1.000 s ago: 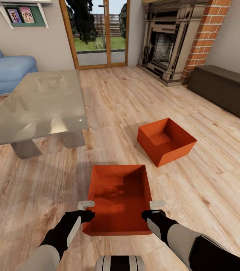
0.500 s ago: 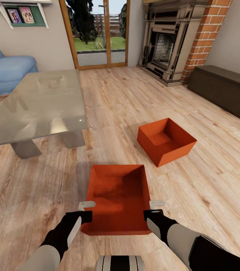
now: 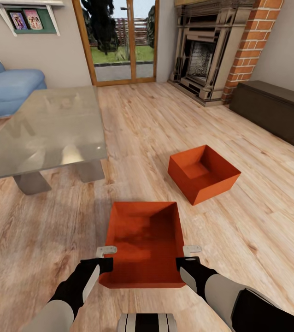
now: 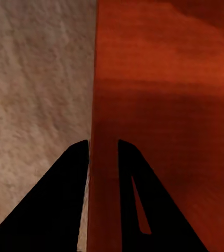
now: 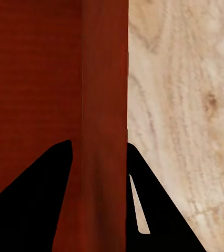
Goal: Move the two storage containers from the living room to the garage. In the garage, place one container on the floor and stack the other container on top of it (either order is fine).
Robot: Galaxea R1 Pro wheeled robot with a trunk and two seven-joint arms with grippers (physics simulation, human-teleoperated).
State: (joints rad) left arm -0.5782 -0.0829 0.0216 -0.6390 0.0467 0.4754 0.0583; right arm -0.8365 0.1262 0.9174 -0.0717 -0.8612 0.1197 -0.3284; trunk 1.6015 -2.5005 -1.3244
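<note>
Head view: on the living room's plank floor [image 3: 257, 230], both tools grip the near bin [image 3: 144, 244]; second bin [image 3: 203, 173] lies beyond, glass table [image 3: 50, 129] left, fireplace [image 3: 202, 50] behind.

Left wrist view: left tool [image 4: 103, 152] closed on the bin's wall.

Right wrist view: right tool [image 5: 99, 152] likewise clamps the opposite wall.

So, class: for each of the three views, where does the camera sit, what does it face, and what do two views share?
Head view: up on the head, facing down at near container, far container, both forearms.
Left wrist view: looks along left gripper straddling a wall.
Right wrist view: right gripper likewise.
Shared: near container, plank floor.
</note>
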